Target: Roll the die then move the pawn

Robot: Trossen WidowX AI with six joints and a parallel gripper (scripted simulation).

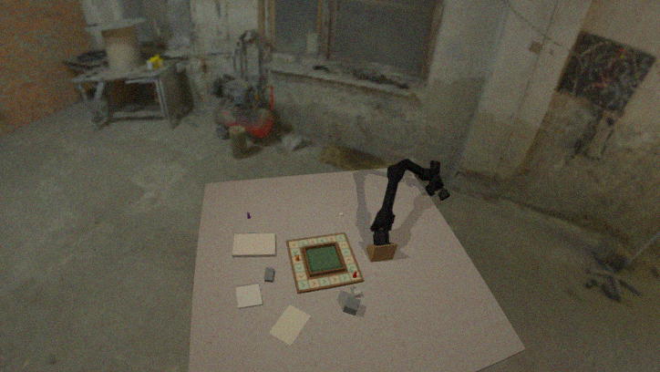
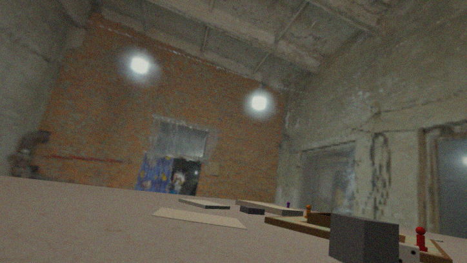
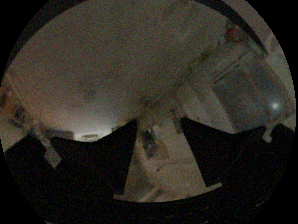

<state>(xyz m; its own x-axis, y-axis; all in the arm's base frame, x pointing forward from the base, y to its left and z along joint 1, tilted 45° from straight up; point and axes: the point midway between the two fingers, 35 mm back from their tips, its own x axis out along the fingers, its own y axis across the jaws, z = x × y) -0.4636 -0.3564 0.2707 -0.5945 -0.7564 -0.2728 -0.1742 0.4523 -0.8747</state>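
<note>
My gripper (image 1: 438, 191) (image 3: 159, 121) is partly open and empty, raised high beyond the table's back right edge. The red pawn (image 1: 355, 274) (image 2: 420, 240) stands on the board's near right corner. The board (image 1: 324, 281) (image 2: 293, 225) has arrow-marked squares around a green-floored tray (image 1: 323, 258), where no die shows. A white block (image 1: 355, 291) (image 2: 409, 253) with dark spots stands beside the grey box, partly hidden by it in the exterior view. A tiny white object (image 1: 341, 213) lies behind the board. The spotted block is the die, but I cannot tell any top pips.
An orange pawn (image 1: 297, 257) (image 2: 308, 211) stands on the board's left side. A purple pawn (image 1: 248, 215) (image 2: 288, 204) stands at the back left. The grey box (image 1: 351, 304) (image 2: 362, 242) is near the red pawn. Flat pale slabs (image 1: 253, 244) and a small grey block (image 1: 269, 274) lie left.
</note>
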